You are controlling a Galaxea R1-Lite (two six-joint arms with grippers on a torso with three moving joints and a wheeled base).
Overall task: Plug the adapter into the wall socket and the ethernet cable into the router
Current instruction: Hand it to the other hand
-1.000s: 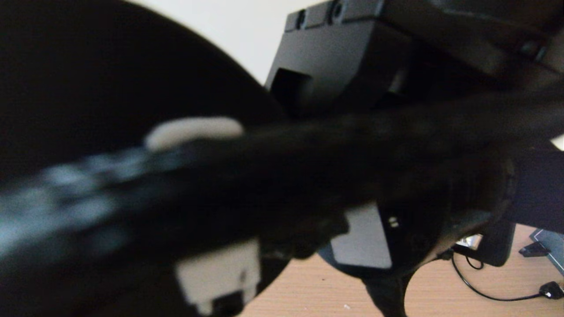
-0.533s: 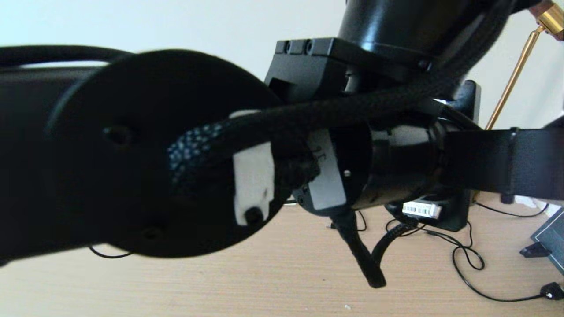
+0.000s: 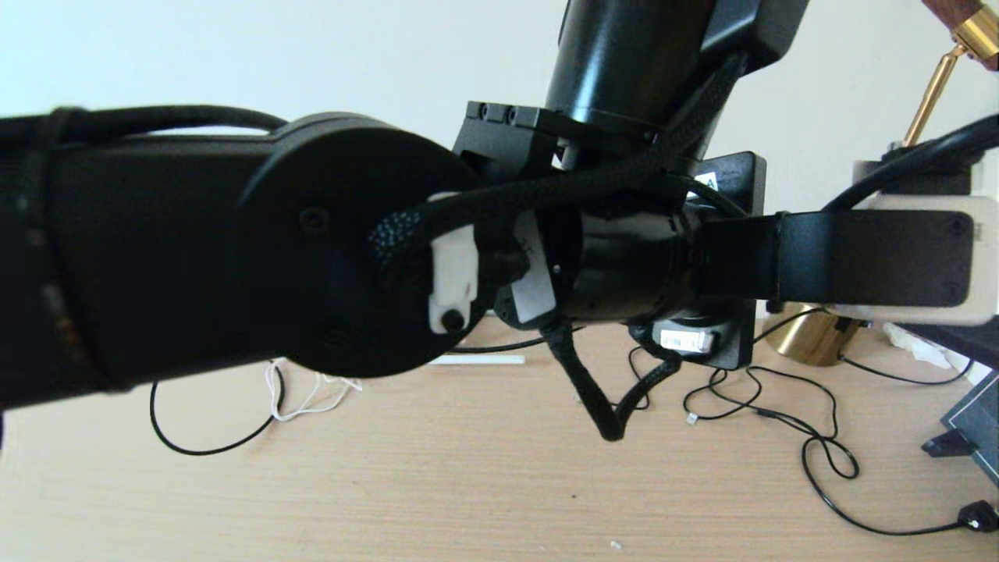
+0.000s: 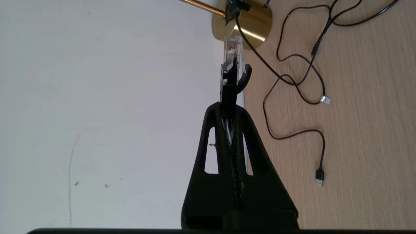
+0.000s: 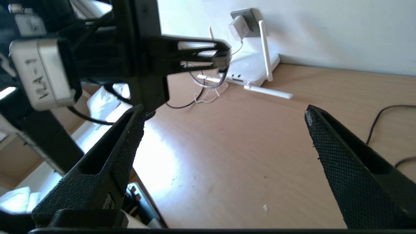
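Left end effector around ethernet cable

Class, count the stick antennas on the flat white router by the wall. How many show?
4. One thin white stick antenna stands upright on the flat white router; one lies flat before it; two more, one upright, one lying, show partly behind the left claw.

The arm hides the router from the head view; the desk runs off-frame.
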